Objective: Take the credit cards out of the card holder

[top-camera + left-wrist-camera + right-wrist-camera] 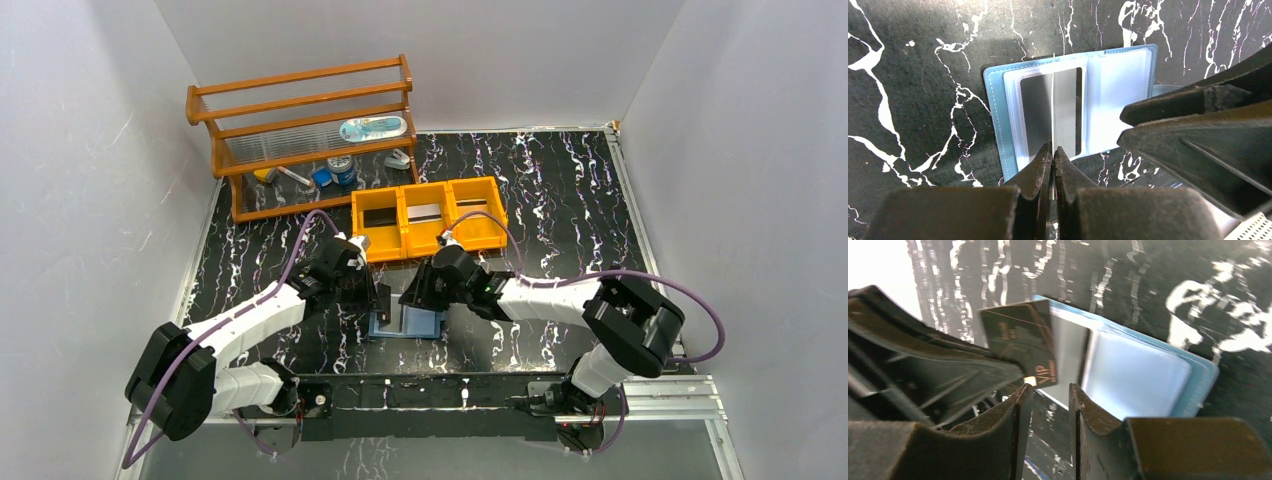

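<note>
We see white walls closing in the black, white-veined marble tabletop (560, 190) on the left, far and right sides, with bare marble showing to either side of the arms. At the far left stands one brown wooden rack (300, 130) holding small items. Right of it sits one orange plastic three-compartment tray (430, 247). Each bin holds one flat card (424, 212), three in all, though their colours are hard to judge from above.

Just nearer than the tray lies the one light blue folding card holder (993, 110), spread open in the near middle of the table. The left gripper (1053, 150) is clenched on one dark rectangular credit card (1018, 340), held upright on edge above the holder's left part. The grey sheen in the pocket beneath may be a further card; we cannot tell. The right gripper (1050, 397) hangs just right of the dark card, close above the holder, its fingers parted and grasping nothing.
</note>
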Controlling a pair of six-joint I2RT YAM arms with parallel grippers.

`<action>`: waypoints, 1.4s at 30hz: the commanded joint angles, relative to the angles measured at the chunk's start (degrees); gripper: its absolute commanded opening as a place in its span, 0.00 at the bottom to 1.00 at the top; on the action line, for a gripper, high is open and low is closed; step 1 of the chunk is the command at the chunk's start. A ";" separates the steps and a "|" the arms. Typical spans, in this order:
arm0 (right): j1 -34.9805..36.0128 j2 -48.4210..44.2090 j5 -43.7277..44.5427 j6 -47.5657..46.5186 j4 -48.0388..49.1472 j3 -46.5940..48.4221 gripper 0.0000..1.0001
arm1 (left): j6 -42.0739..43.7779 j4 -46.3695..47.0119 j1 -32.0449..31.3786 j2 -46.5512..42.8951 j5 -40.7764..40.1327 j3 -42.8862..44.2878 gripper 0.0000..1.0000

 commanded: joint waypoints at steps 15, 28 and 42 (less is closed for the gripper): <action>0.53 4.70 7.01 2.13 -5.43 1.65 0.41 | 1.08 -1.45 0.02 -2.75 0.02 0.58 0.00; 0.53 1.29 4.68 -2.30 -1.91 0.59 0.46 | 1.26 -0.33 0.04 -5.09 2.20 1.41 0.00; 0.53 -17.33 9.77 -4.30 1.81 -7.12 0.72 | 0.89 -4.93 0.15 -9.24 -1.07 6.90 0.00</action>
